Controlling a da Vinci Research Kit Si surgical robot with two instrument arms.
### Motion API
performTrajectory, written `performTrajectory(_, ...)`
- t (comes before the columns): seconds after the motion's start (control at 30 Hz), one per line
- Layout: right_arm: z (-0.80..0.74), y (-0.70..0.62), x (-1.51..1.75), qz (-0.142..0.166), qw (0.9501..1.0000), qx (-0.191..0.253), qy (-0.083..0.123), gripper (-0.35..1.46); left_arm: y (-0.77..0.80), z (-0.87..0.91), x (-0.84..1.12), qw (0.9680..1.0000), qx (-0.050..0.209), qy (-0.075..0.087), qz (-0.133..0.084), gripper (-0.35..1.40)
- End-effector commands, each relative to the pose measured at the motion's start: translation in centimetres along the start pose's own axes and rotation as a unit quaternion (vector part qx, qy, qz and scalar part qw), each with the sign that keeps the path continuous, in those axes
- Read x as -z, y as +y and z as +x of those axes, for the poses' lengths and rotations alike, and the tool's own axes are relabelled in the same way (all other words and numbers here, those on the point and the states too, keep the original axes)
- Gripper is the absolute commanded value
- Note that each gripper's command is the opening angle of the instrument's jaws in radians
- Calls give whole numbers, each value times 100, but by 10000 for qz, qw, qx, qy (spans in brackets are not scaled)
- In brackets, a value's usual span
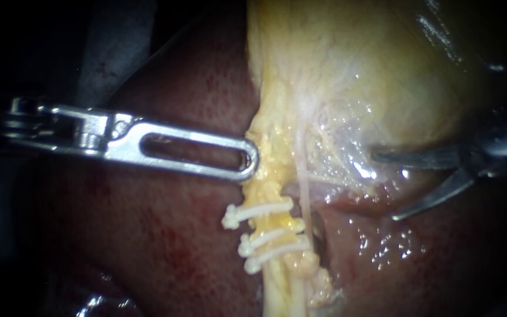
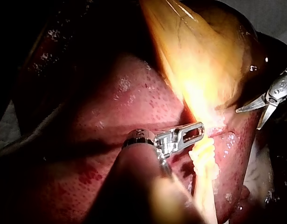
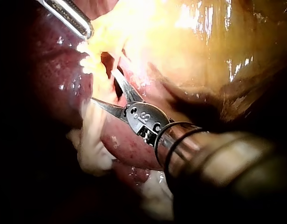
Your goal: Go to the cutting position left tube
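Expect a soft, slippery, easily torn left tube [image 1: 275, 225], lying clipped below the gallbladder [image 1: 353, 70]; best met between its clips [image 1: 265, 238]; bring over the right tool [image 1: 384, 186], spread wide, holding nothing, well aside

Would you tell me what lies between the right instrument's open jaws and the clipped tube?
The endoscope view shows a thin pale strand and wet gallbladder tissue between the right instrument and the clipped tube. No other tool is there.
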Motion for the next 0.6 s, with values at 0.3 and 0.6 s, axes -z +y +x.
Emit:
performTrajectory(0.3,-8,-4,-35,243,9982,-243,-500,100,-2,2,-4,10000,-3,-12,-16,-35)
performTrajectory(0.6,-25,-7,-67,626,9941,-338,-822,78,-4,4,-6,10000,-2,-20,-22,-35)
